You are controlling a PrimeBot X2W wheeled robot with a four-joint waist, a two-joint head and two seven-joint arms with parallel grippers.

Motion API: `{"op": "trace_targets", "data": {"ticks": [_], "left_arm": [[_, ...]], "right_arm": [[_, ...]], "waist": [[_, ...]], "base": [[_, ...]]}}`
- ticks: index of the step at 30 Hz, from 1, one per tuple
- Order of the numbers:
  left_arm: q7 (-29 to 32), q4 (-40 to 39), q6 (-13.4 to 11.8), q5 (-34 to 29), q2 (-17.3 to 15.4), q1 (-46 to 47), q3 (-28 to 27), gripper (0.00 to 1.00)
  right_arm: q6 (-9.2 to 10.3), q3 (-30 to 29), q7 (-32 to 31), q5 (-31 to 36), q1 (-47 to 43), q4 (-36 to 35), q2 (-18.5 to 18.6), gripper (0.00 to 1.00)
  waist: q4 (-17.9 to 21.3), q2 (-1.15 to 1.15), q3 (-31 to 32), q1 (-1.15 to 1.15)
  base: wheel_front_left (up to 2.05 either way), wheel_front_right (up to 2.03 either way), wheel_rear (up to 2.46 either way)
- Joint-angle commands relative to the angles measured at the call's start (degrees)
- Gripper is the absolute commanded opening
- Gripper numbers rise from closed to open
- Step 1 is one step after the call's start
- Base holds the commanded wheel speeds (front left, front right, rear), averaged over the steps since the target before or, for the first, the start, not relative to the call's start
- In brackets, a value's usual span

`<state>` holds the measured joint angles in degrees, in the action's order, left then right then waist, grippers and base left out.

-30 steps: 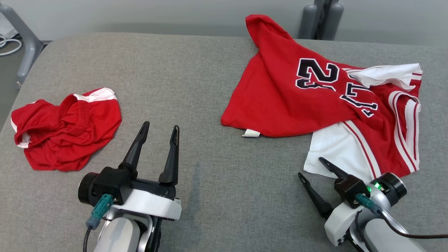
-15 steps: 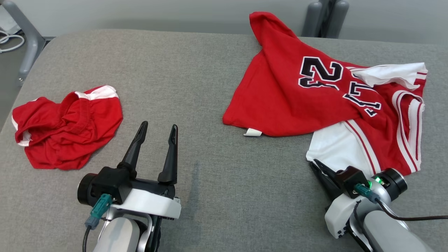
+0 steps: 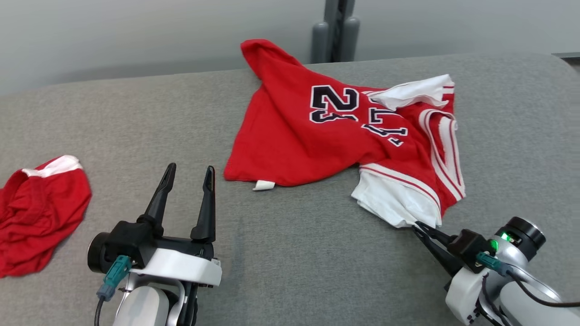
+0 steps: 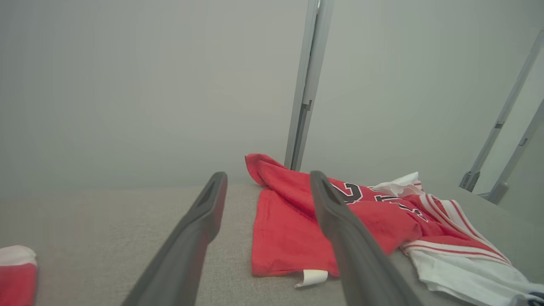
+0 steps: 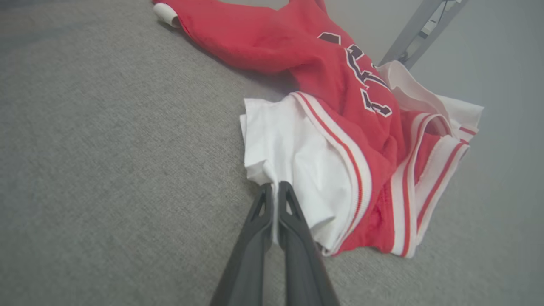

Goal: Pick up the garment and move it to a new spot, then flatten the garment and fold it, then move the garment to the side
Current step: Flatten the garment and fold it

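Note:
The garment [image 3: 299, 136] is a red jersey with white trim and a black number, lying crumpled across the far middle of the grey surface; it also shows in the left wrist view [image 4: 289, 229] and the right wrist view [image 5: 340, 85]. My right gripper [image 3: 419, 225] is shut on the white near corner of the garment, and the cloth is pinched between its fingers [image 5: 275, 191]. My left gripper [image 3: 189, 170] stands open over bare surface, left of the garment and apart from it, with nothing between its fingers [image 4: 265, 178].
A second red piece of clothing with white trim [image 3: 36, 213] lies bunched at the left edge, also seen as red clothing [image 4: 15, 272] in the left wrist view. The grey padded surface [image 3: 290, 262] spreads in front. A grey post [image 3: 333, 31] stands behind the far edge.
My right gripper went from open to shut on the garment's white corner, which has bunched up toward it. The head camera has turned right, so everything sits further left.

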<state>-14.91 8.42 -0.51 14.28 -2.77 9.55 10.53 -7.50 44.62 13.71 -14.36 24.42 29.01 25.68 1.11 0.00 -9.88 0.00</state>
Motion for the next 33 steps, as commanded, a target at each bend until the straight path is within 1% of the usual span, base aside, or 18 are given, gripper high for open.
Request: {"op": "trace_targets", "data": {"ticks": [1,5,6,9,11,14,16,20,21,22,25,27,30,31,33], "left_arm": [[-0.22,0.17,0.41,0.01,-0.21,-0.20,-0.15,1.00],[-0.22,0.37,0.23,0.32,-0.23,0.14,0.05,1.00],[-0.22,0.37,0.23,0.32,-0.23,0.14,0.05,1.00],[-0.22,0.51,-0.02,0.62,-0.22,-0.03,0.13,1.00],[-0.22,0.59,0.00,0.80,-0.23,-0.36,0.18,1.00],[-0.22,0.74,0.04,0.88,-0.23,-0.83,0.34,1.00],[-0.22,0.87,0.15,0.84,-0.20,-1.00,0.52,1.00],[-0.22,0.93,0.23,0.62,-0.21,-1.13,0.48,1.00],[-0.22,0.98,0.27,0.54,-0.21,-1.24,0.44,1.00],[-0.22,1.01,0.34,0.45,-0.22,-1.33,0.43,1.00],[-0.22,1.18,0.55,0.15,-0.20,-1.42,0.38,1.00],[-0.22,1.22,0.73,-0.04,-0.22,-1.36,0.18,1.00],[-0.22,1.03,0.58,0.64,-0.22,-0.74,-0.44,1.00],[-0.22,0.90,0.64,0.74,-0.20,-0.21,-0.76,1.00],[-0.22,0.92,0.85,0.57,-0.22,0.17,-0.89,1.00]], "right_arm": [[0.01,1.04,-1.29,-1.11,-0.33,-2.28,2.43,0.00],[0.01,2.82,-4.04,-4.07,-2.43,-7.84,7.27,0.00],[0.01,2.82,-4.04,-4.07,-2.43,-7.84,7.27,0.00],[0.01,3.38,-6.75,-7.09,-4.43,-12.04,10.45,0.00],[0.01,3.03,-9.04,-8.66,-6.00,-14.20,12.46,0.00],[0.01,1.23,-12.04,-10.08,-8.24,-16.06,14.49,0.00],[0.01,-0.66,-14.26,-10.11,-9.92,-16.01,15.48,0.00],[0.01,-4.62,-17.32,-11.01,-12.79,-16.80,14.25,0.00],[0.01,-5.54,-16.91,-10.28,-13.09,-17.48,13.73,0.42],[0.01,-6.61,-17.09,-10.47,-13.85,-17.58,12.93,1.00],[0.01,-9.60,-16.63,-10.53,-14.53,-18.99,10.56,1.00],[0.01,-12.58,-15.24,-10.35,-14.04,-20.25,8.84,1.00],[0.01,-17.51,-11.36,-9.25,-12.89,-21.75,5.14,1.00],[0.01,-21.12,-8.49,-6.52,-12.05,-21.62,2.74,1.00],[0.01,-24.11,-5.76,-4.18,-11.75,-21.11,-0.38,1.00]], "waist": [[3.59,0.00,1.03,0.00],[5.53,0.00,1.62,0.00],[5.53,0.00,1.62,0.00],[6.45,0.00,2.10,0.00],[6.85,0.00,2.39,0.00],[7.19,0.00,2.74,0.00],[7.25,0.00,2.97,0.00],[7.20,0.00,3.32,0.00],[7.14,0.00,3.34,0.00],[7.07,0.00,3.37,0.00],[6.86,0.00,3.39,0.00],[6.76,0.00,3.25,0.00],[6.57,0.00,2.82,0.00],[6.43,0.00,2.67,0.00],[6.29,0.00,2.58,0.00]], "base": [[0.00,0.00,0.00],[0.00,0.00,0.00],[0.00,0.00,0.00],[0.00,0.00,0.00],[0.00,0.00,0.00],[0.00,0.00,0.00],[0.00,0.00,0.00],[0.00,0.00,0.00],[0.00,0.00,0.00],[0.00,0.00,0.00],[0.00,0.00,0.00],[0.00,0.00,0.00],[0.00,0.00,0.00],[0.00,0.00,0.00],[0.00,0.00,0.00]]}}
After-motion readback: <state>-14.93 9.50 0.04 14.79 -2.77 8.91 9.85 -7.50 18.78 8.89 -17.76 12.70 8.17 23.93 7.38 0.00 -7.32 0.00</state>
